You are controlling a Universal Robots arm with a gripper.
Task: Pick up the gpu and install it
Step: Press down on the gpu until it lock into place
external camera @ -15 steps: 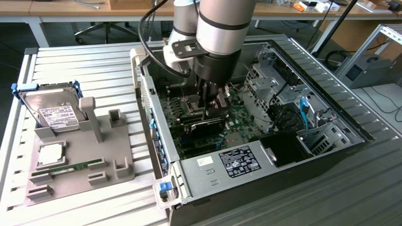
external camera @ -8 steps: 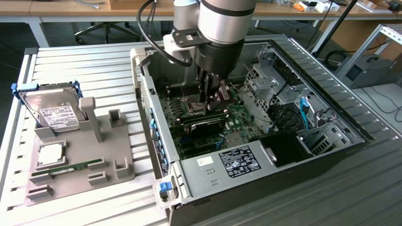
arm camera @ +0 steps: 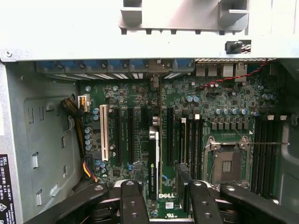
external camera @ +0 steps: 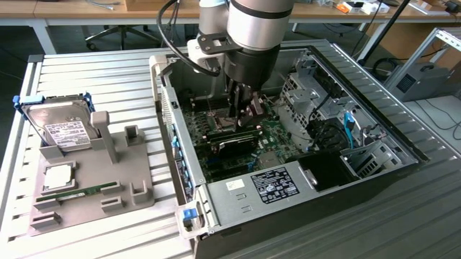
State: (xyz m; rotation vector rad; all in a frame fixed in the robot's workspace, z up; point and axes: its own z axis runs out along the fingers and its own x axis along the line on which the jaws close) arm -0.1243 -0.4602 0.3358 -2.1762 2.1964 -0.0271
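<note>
GPU [arm camera: 153, 156] stands edge-on in the motherboard [arm camera: 187, 121], apparently seated, between the spread-fingered tool [arm camera: 161, 196].

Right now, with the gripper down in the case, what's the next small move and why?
Probably close the fingers, keeping the hand still. The gpu stands on edge in a slot on the motherboard, and the gripper is open, one finger on either side, apparently not touching it.
</note>
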